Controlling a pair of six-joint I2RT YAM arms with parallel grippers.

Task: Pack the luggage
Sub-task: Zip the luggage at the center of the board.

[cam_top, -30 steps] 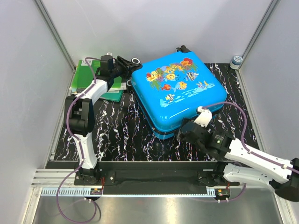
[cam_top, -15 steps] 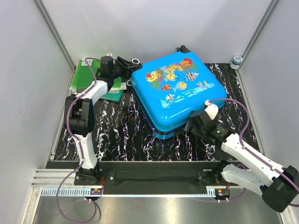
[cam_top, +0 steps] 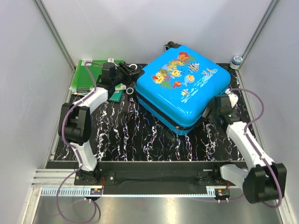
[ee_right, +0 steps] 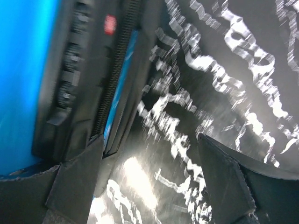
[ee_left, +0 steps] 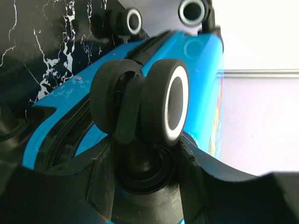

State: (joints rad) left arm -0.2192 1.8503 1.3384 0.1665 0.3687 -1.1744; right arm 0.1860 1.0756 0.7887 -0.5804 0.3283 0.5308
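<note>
The luggage (cam_top: 184, 84), a bright-blue fish-print suitcase, lies closed and flat on the black marbled table (cam_top: 131, 135), turned at an angle. My left gripper (cam_top: 127, 74) is at its left rear corner. In the left wrist view the left gripper (ee_left: 147, 175) is shut round the mount of a black caster wheel (ee_left: 161, 107), with the blue shell (ee_left: 201, 60) behind. My right gripper (cam_top: 216, 111) is at the suitcase's near-right side. In the right wrist view the right gripper (ee_right: 149, 186) is open, with only tabletop between the fingers. Its left finger (ee_right: 74, 182) lies along the zipper edge (ee_right: 114, 70).
Green folders (cam_top: 88, 74) lie at the back left under the left arm. A small round jar (cam_top: 237, 59) stands at the back right corner. Grey walls close in the back and both sides. Two more wheels (ee_left: 133, 21) show farther along the case.
The suitcase has turned and shifted toward the back right. My right arm has swung from the near edge round to its right side. The left gripper moved slightly right with the wheel.
</note>
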